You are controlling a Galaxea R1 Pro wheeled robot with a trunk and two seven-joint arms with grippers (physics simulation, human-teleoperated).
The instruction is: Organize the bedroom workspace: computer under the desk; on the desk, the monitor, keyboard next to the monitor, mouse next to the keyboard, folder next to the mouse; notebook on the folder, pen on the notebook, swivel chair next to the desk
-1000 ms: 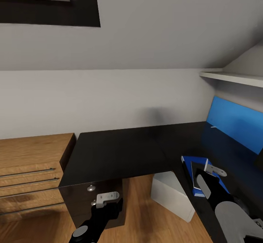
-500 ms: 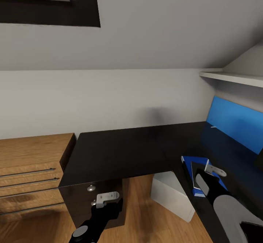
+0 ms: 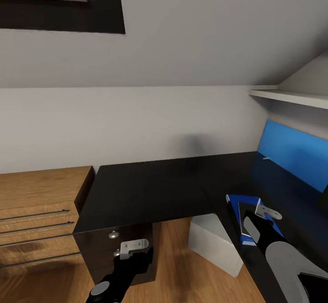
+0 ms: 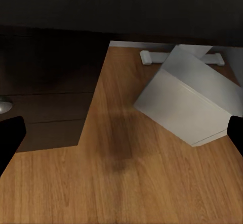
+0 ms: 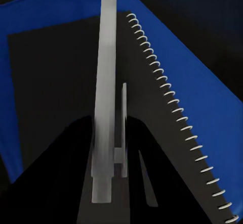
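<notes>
Right claw [image 3: 260, 218] grips the pen [image 5: 105, 97] above notebook [image 5: 66, 82] on folder [image 3: 234, 201]; left claw [image 3: 133, 249] gapes before the computer [image 4: 190, 100] under the worktop [image 3: 146, 189].

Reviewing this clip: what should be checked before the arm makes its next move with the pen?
1. Folder lies flat on the desk: ok.
2. Notebook sits on the folder, blue showing around it: ok.
3. Pen gripped in the right claw: ok.
4. Pen is over the notebook: ok.
5. Pen touches the notebook: cannot tell.
6. Left claw is open, low by the computer, away from the stack: ok.
</notes>
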